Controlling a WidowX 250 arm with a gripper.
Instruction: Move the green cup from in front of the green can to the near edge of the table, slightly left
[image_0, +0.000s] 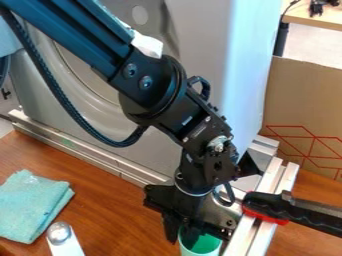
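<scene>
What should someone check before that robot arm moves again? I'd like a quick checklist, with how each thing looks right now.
1. Hand is down at the green cup: ok.
2. Cup's mouth faces up: ok.
3. Hand has a secure hold on the cup: cannot tell.
4. Folded cloth lies apart from the hand: ok.
5. White object with the silvery top stands apart from the cup: ok.
6. Generous room between the hand and the black-and-red clamp: not ok, it looks tight.
</scene>
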